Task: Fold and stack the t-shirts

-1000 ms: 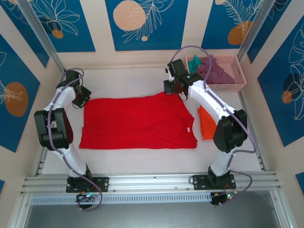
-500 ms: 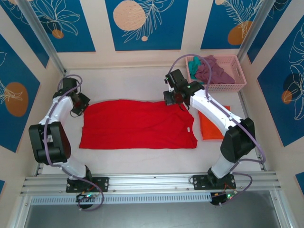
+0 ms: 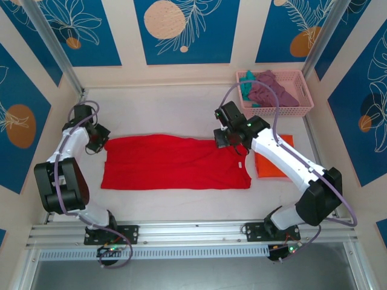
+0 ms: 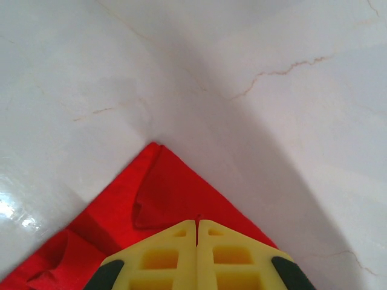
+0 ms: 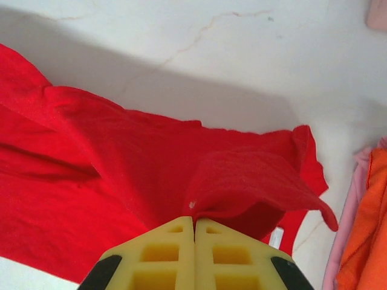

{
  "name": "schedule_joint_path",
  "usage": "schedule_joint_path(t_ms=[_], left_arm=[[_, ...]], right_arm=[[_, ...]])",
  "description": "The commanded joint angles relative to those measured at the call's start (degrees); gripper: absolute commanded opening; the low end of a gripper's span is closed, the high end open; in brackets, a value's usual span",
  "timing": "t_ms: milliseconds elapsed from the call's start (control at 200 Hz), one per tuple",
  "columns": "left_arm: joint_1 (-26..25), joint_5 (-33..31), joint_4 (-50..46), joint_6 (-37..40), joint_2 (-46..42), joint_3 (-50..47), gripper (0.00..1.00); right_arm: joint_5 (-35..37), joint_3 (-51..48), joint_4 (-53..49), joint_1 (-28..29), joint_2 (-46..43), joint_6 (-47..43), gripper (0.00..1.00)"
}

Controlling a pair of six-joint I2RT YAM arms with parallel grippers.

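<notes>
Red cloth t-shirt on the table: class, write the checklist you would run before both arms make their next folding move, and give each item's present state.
1. Left claw shut on the red cloth t-shirt at its corner: ok.
2. Right claw shut on a raised fold of it: ok.
3. Near half lies flat on the white table: ok.
4. Folded orange cloth t-shirt lies to the side of the fold: ok.
5. Pink plastic lattice basket stands clear: ok.
6. Both layers pinched securely: cannot tell.
</notes>
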Motion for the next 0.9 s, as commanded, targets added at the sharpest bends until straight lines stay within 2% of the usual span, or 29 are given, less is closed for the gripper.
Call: schedule_joint_path(t_ms=[0,225,670,890], left_arm=[[2.14,3.59,1.1,0.24,-0.76,-0.02,0.0],[3.06,5.96,1.28,0.03,-1.19,-1.06,0.0],[3.79,2.62,0.54,-0.45,-5.57,-7.83,0.0],[4.71,2.18,-0.79,0.14,-6.36,-8.54,0.0]], right_arm=[[1.11,-1.88,-2.35,0.28,-2.68,2.26,0.0],[0.25,-5.35,-2.67,0.8,-3.16,4.54,0.0],[-0.47,-9.0,-2.32,1.16,-3.58,6.13,0.0],[-0.28,-9.3,-4.51,1.51,-6.57,7.02,0.0]])
